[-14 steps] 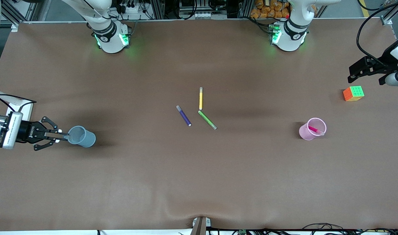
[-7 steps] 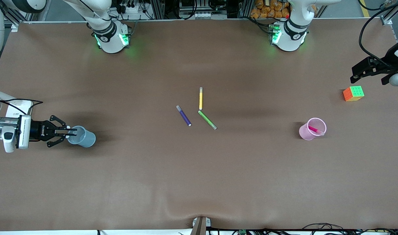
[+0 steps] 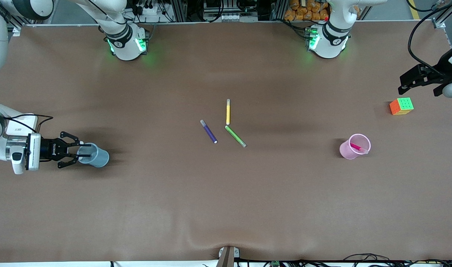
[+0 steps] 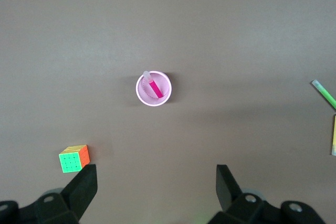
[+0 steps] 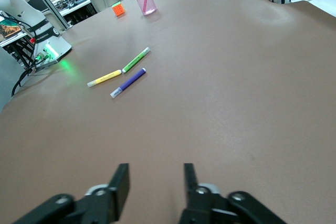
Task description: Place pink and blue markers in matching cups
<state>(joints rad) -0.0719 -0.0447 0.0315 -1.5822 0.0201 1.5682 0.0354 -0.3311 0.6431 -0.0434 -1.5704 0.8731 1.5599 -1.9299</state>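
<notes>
Brown table (image 3: 226, 207). Right gripper (image 3: 78, 150) parted at blue cup (image 3: 94, 155), holding nothing; left gripper (image 3: 415, 79) wide, empty, waiting. Risk: cup tipped on withdrawal.

The right gripper (image 3: 81, 152) lies level and low at the right arm's end of the table, fingers (image 5: 122, 183) parted with a gap between them (nothing shows between them in its wrist view). The left gripper (image 3: 406, 82) waits raised at the left arm's end, its fingers (image 4: 84, 186) spread wide.
</notes>
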